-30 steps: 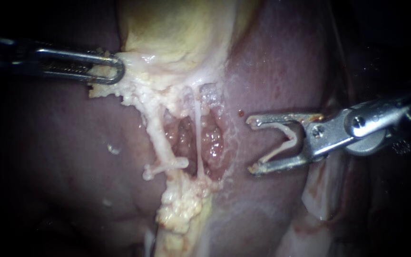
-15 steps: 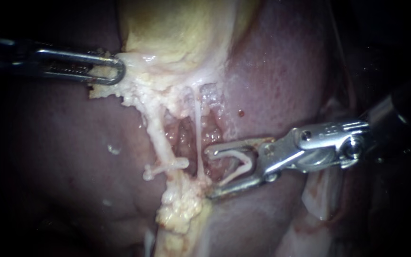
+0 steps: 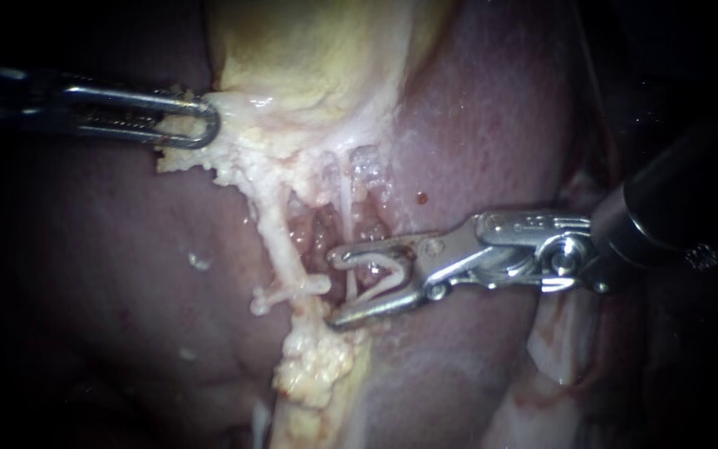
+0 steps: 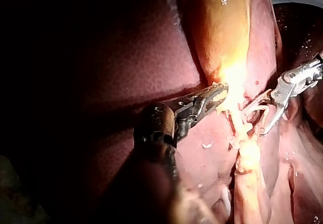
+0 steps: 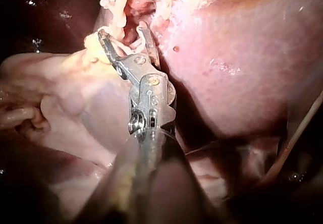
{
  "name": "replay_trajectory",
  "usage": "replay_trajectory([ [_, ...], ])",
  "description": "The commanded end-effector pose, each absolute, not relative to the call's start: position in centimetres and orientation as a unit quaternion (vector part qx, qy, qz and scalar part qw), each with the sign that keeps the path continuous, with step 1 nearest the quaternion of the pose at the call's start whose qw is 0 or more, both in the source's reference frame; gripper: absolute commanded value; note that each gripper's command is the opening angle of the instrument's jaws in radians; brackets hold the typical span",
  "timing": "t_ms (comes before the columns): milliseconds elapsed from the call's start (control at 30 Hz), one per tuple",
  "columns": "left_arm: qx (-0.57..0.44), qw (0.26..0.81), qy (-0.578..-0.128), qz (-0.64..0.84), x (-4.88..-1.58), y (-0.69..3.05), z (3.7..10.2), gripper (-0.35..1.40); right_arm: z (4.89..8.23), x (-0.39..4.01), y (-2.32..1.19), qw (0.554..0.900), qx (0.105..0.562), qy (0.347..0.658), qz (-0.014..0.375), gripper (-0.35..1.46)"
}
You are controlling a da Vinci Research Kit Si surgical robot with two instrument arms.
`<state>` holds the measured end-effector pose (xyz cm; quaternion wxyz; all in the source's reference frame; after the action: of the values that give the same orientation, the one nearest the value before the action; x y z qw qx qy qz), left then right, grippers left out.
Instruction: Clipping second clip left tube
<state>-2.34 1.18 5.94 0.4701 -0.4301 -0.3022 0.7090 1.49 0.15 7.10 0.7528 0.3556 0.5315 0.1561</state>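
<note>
The left tube (image 3: 280, 241), thick and pale, runs down from the gallbladder (image 3: 309, 50) and has a white clip (image 3: 292, 291) across its lower part. To its right hangs a thin tube (image 3: 346, 212). My right instrument (image 3: 336, 288) comes in from the right with its jaws open and a white V-shaped clip (image 3: 384, 270) seated between them. The jaws straddle the thin tube, and their tips end just right of the left tube. My left instrument (image 3: 205, 125) is shut on the gallbladder's lower edge at upper left; the left wrist view shows the left instrument (image 4: 217, 95) gripping there.
Dark red liver (image 3: 492, 125) surrounds the dissected bed. Yellow fatty tissue (image 3: 313, 366) lies below the tubes. In the right wrist view the right instrument (image 5: 123, 30) has pale folded tissue (image 5: 65, 108) beside its shaft.
My right instrument has moved left and slightly down, from over the liver to the tubes, so its open jaws now straddle the thin tube. The left instrument has held still.
</note>
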Motion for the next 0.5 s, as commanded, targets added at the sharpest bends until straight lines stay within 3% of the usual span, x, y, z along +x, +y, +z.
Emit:
replay_trajectory([
  [33,-0.43,0.47,-0.302,0.709,-2.35,1.18,5.95,-0.35,7.12,1.49,0.16,0.751,0.356,0.535,0.154,0.49],
  [500,-0.43,0.47,-0.302,0.709,-2.36,1.18,5.95,-0.35,7.25,1.82,0.19,0.698,0.408,0.574,0.13,0.48],
])
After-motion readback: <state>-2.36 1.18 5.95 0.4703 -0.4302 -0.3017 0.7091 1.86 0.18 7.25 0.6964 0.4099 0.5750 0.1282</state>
